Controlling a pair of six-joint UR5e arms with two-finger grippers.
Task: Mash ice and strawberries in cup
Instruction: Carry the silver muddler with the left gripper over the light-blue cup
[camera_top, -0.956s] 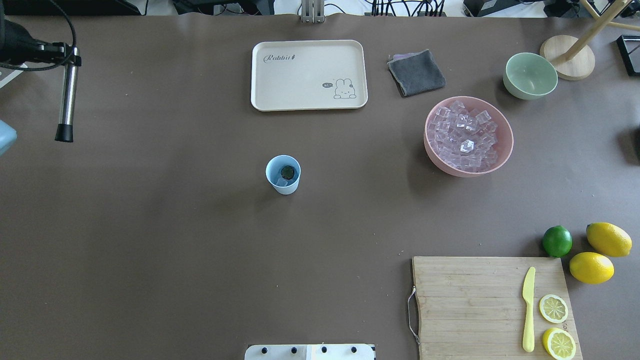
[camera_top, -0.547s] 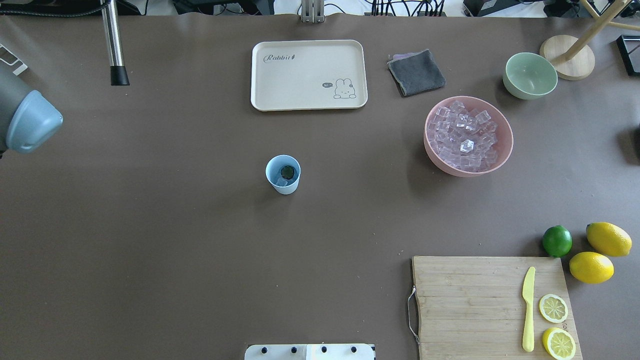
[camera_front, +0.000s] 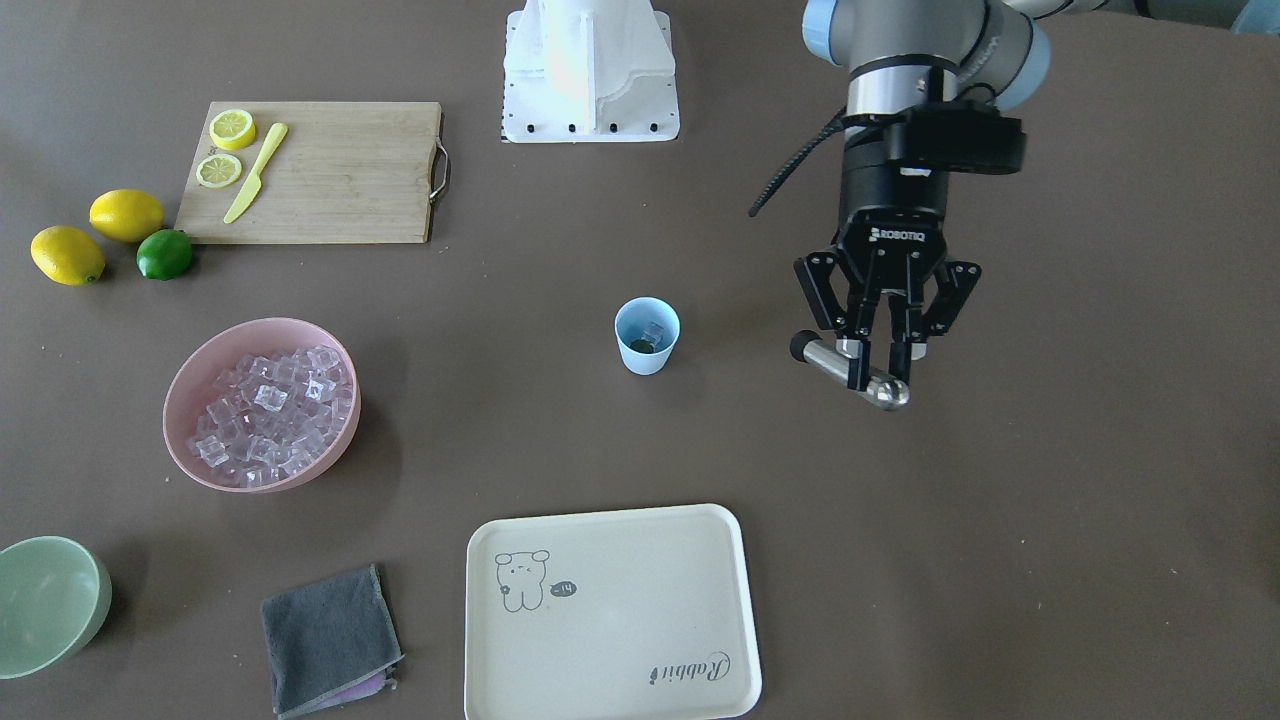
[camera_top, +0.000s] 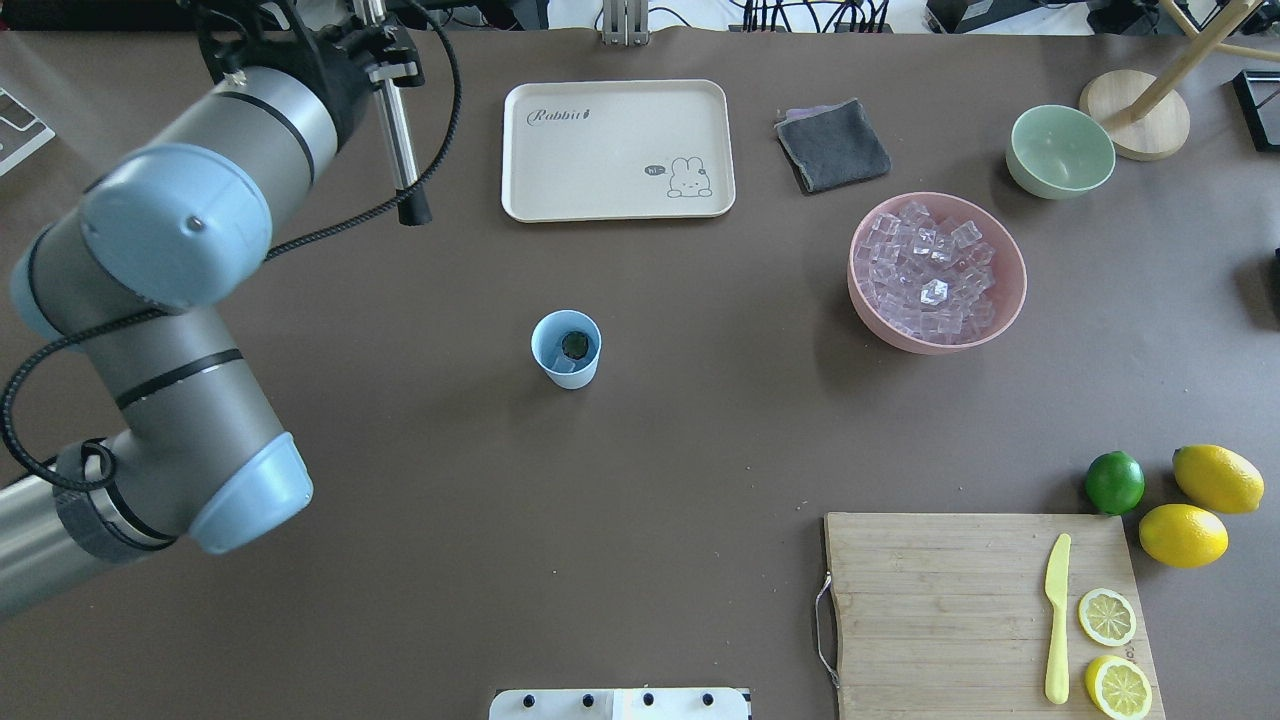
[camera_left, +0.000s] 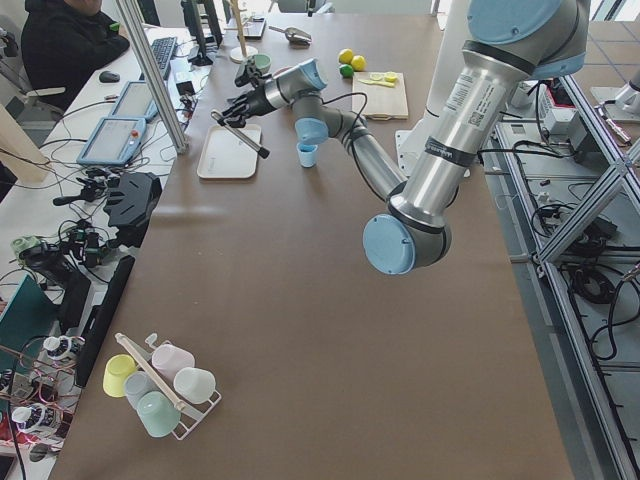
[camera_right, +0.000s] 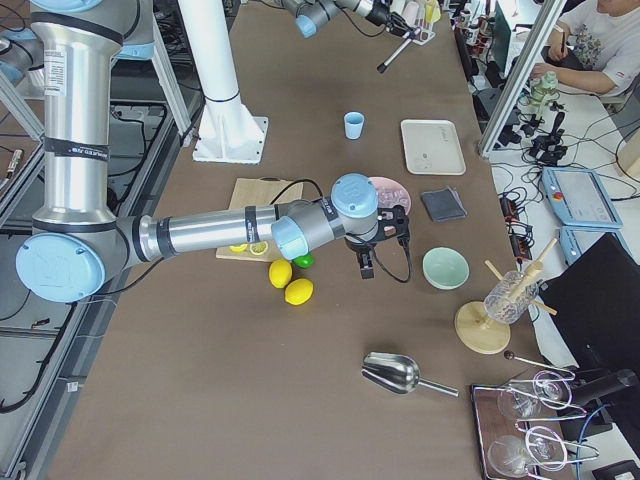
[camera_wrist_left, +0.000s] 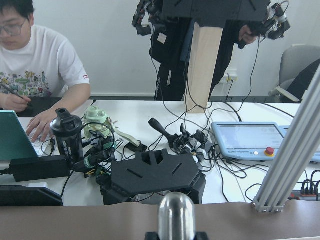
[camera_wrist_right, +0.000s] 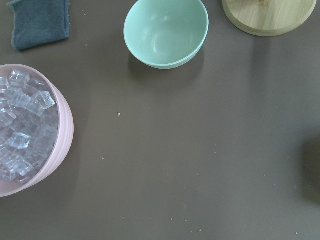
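Ice (camera_front: 654, 331) and a strawberry (camera_front: 639, 346) already lay, seemingly whole, in the cup (camera_front: 646, 362), well off to the right of the left end effector (camera_front: 880, 372), which gripped a steel muddler (camera_front: 826, 357), so all mashing remained; the right end effector (camera_right: 364, 268) was wide open.

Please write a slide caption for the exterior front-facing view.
Left gripper holds a silver metal rod, apart from the small light-blue plastic cup.

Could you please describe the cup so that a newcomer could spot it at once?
Start at the cream rabbit tray on the table's far side. Nearer the robot, standing alone, is the cup. It is a small light-blue tumbler, far narrower than the pink bowl of ice and the green bowl.
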